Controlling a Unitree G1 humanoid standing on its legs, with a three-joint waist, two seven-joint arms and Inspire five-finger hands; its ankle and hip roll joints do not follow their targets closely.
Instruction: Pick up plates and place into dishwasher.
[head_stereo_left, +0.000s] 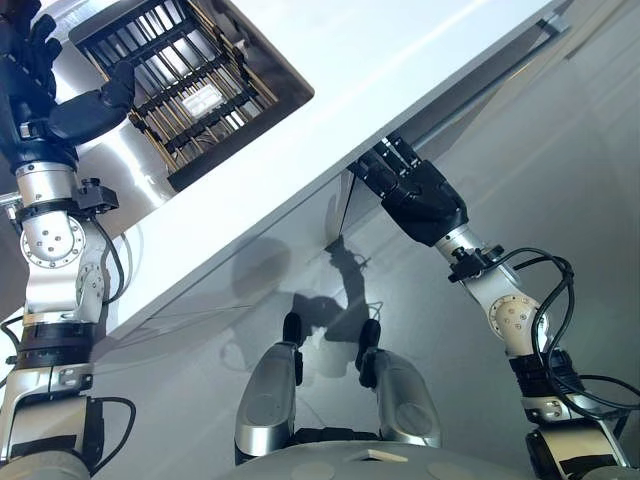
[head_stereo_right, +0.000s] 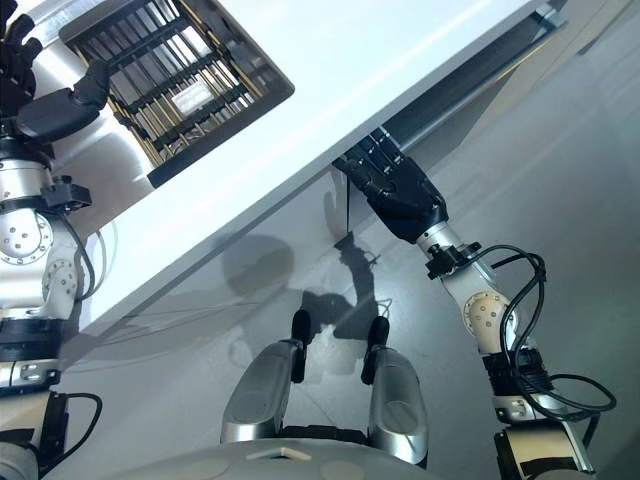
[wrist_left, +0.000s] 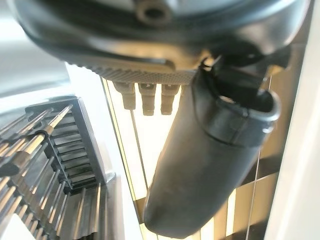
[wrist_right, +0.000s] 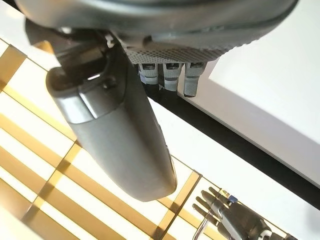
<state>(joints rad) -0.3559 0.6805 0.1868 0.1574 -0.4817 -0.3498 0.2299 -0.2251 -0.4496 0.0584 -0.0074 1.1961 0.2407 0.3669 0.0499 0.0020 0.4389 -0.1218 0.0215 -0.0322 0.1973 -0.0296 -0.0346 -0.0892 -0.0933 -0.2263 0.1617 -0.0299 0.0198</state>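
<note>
Dish rack (head_stereo_left: 185, 85): dark, tined, set in white desk (head_stereo_left: 400, 60).
Left hand (head_stereo_left: 40, 95): beside rack, fingers straight, holding nothing.
Right hand (head_stereo_left: 415, 190): at desk's edge, fingers hidden; cannot tell.
Plates: none visible. Presumably stiff, slippery, breakable; grip by rim.

Open rack (head_stereo_left: 190, 85) beside white counter (head_stereo_left: 400, 70)

Glossy white smooth counter (head_stereo_left: 400, 70), dark metal wire rack (head_stereo_left: 185, 80), shiny grey floor (head_stereo_left: 560, 150).
</note>
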